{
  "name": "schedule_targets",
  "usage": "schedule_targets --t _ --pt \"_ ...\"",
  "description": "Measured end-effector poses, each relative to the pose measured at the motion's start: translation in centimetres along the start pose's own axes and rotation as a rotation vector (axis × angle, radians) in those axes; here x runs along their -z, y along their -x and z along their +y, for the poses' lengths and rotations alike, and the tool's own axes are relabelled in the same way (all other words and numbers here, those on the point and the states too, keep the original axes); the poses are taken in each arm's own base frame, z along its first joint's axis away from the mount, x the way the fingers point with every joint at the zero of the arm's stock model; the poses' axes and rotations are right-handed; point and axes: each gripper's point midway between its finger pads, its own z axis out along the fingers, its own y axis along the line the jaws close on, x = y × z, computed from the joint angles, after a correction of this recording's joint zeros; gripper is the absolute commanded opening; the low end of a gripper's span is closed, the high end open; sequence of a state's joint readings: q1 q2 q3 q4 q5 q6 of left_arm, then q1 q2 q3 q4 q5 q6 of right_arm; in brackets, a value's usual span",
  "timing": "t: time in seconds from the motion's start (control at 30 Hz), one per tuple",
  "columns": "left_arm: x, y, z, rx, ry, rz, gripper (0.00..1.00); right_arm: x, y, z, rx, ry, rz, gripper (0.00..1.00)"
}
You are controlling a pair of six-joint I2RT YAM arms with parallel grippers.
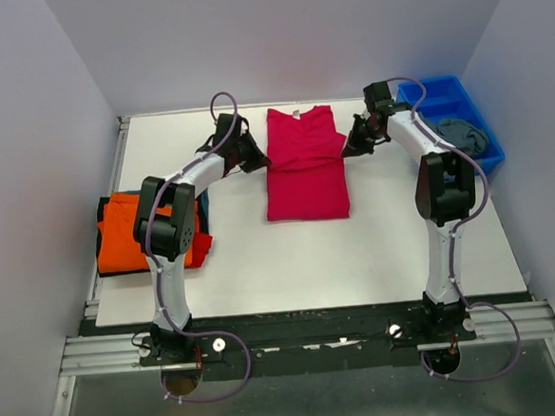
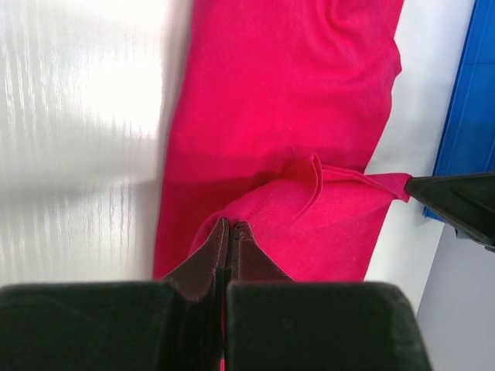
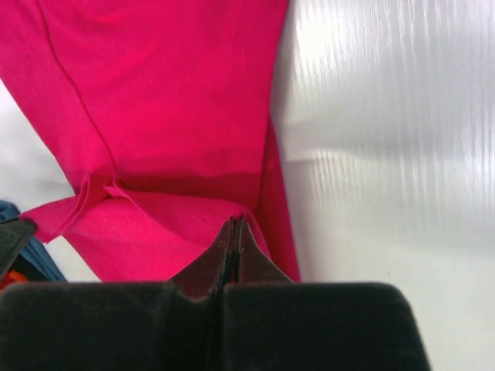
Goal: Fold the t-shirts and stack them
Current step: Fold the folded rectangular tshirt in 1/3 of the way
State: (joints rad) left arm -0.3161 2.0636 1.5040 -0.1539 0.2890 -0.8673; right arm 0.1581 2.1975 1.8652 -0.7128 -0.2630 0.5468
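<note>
Crimson-pink t-shirt (image 1: 306, 173) lies partly folded at the middle of the white table (image 1: 357, 250), which pale walls (image 1: 294, 35) enclose on three sides. Left gripper (image 1: 261, 159) and right gripper (image 1: 351, 148) each pinch a side edge of it, jaws closed on the cloth. A stack (image 1: 199, 237) topped by an orange tee (image 1: 122, 228) sits at the table's left edge. At the far right, a blue bin (image 1: 455, 96) holds a grey-blue tee (image 1: 463, 136).

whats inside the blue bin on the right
A crumpled grey-blue t-shirt lies in the blue bin. The right arm crosses the bin's left side, so whatever lies under the arm or beneath the cloth cannot be seen.
</note>
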Motion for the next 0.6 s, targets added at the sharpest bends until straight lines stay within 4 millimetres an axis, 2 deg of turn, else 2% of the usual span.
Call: schedule_targets --t 0.03,0.07,0.1,0.13,0.17,0.27,0.33,0.4,0.43,0.47,0.6 --pt "-0.4 0.2 0.2 0.003 0.002 0.0 0.17 -0.4 0.3 0.0 -0.002 0.003 0.001 0.08" --pt "-0.7 0.4 0.2 0.004 0.001 -0.002 0.48 -0.7 0.7 0.0 -0.002 0.009 -0.001 0.34" --pt "-0.9 0.5 0.3 0.005 0.001 -0.004 0.74 -1.0 1.0 0.1 -0.001 0.016 -0.003 0.57" --pt "-1.1 0.7 0.4 0.006 0.0 -0.005 0.9 -1.3 1.4 0.1 -0.003 0.019 -0.006 0.69" --pt "-1.2 0.8 0.3 0.009 -0.003 -0.007 0.94 -1.4 1.6 0.2 -0.004 0.022 -0.009 0.7" --pt "-1.3 1.0 0.4 0.004 -0.009 -0.009 0.99 -1.3 1.8 0.1 0.008 0.025 -0.018 0.69" --pt "-1.3 1.0 0.5 -0.008 -0.015 -0.015 0.98 -0.9 0.8 -0.4 0.009 0.023 -0.016 0.64" --pt "-0.7 0.1 1.2 -0.013 -0.008 -0.009 0.92 0.1 -1.6 -1.5 0.004 0.013 0.001 0.58" --pt "-0.2 -0.8 1.8 -0.012 0.005 0.005 0.86 -0.1 -4.3 -3.1 -0.012 -0.012 0.044 0.56" --pt "0.5 -1.6 2.2 -0.013 0.014 0.013 0.79 1.6 -4.5 -2.7 -0.004 0.0 0.025 0.53" --pt "3.8 -5.4 3.2 -0.028 0.035 0.048 0.7 5.0 -9.3 -4.1 0.009 0.03 0.018 0.5"
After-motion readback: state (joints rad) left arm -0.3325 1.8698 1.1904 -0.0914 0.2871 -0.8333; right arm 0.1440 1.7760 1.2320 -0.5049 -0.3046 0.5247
